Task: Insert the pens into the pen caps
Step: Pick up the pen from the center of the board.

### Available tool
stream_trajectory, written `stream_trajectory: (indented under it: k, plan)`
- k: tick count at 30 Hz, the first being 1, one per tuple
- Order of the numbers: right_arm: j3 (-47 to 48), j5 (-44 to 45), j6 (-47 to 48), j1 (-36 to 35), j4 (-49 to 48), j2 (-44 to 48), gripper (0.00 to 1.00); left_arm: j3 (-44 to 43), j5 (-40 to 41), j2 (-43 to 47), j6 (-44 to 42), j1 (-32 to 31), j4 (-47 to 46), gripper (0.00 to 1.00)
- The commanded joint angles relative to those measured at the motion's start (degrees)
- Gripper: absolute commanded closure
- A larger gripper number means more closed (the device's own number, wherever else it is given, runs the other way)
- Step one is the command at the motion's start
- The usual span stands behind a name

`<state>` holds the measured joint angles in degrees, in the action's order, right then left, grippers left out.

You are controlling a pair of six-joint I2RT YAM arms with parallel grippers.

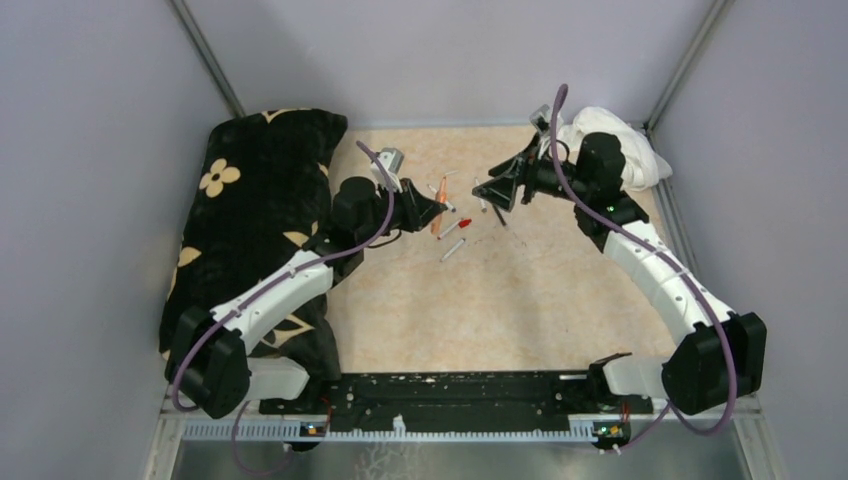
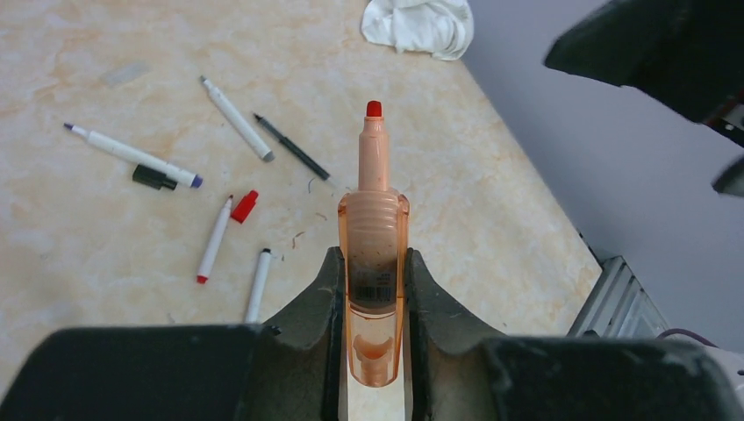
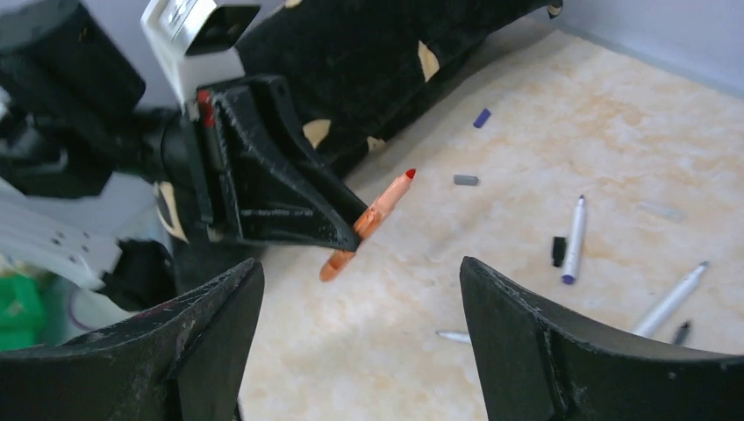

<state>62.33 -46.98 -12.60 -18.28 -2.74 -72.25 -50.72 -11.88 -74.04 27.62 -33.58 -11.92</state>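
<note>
The pens point(image 2: 235, 130) lie loose on the table point(image 1: 520, 300), out in the middle between my two arms. The pen caps point(image 3: 466, 180) are dotted around them.

The big black cushion point(image 1: 260, 190) sits along the left side. If I knock a cap that way, I think it could roll under the edge and hide. The white cloth point(image 1: 610, 135) in the far right corner could swallow one too.

My left gripper point(image 2: 372, 259) is squeezed tight on the orange highlighter point(image 2: 373, 219) and holds it up off the table. My right gripper point(image 3: 358, 267) has its fingers wide apart with nothing in them. It points at the left one from close by, so a fast move could bump them together.

The highlighter is gripped low on its body, with its bare red tip poking out. If a cap goes on crooked, the push could make it slip or swing in the fingers (and I can't spot an orange cap anywhere).

The thin pens are round and could roll if I brush them. The red cap point(image 2: 245, 206) and black cap point(image 2: 153, 178) are so small that my fat fingers might flick them away.
</note>
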Motion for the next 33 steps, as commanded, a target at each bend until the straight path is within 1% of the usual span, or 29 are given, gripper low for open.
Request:
stream_trajectory:
  k: [1,4,8,12,19,22,26,33]
  plan:
    - [3.18,4.17,-21.46,-1.54,-8.6,-3.0,0.2,0.15,-2.04,1.41,-2.81,-1.77,-7.0,1.0]
    - [2.98,6.38,-23.73,-3.1,-7.75,-3.65,0.2,-1.69,-0.15,0.73,-4.05,-3.35,-6.24,1.0]
    - [2.97,9.11,-22.86,-3.74,-4.77,-4.05,0.2,-2.91,2.44,0.64,-5.51,-5.12,-5.7,1.0]
    - [2.81,8.96,-23.87,-4.45,-5.32,-4.93,0.23,-3.99,4.56,0.37,-7.21,-6.96,-4.47,1.0]
    - [3.5,10.78,-22.43,-7.51,-3.81,-6.95,0.34,-4.74,6.54,0.16,-7.83,-8.37,-3.99,1.0]
    - [3.76,11.19,-21.87,-7.52,-3.24,-7.11,0.4,-4.59,7.38,0.44,-7.77,-8.59,-3.81,1.0]
    - [3.52,10.55,-21.57,-7.76,-3.47,-7.26,0.51,-4.47,7.84,0.57,-7.58,-8.78,-3.84,1.0]
    - [3.44,9.48,-21.02,-8.35,-3.94,-7.27,0.79,-5.11,8.09,0.11,-7.71,-8.87,-3.31,1.0]
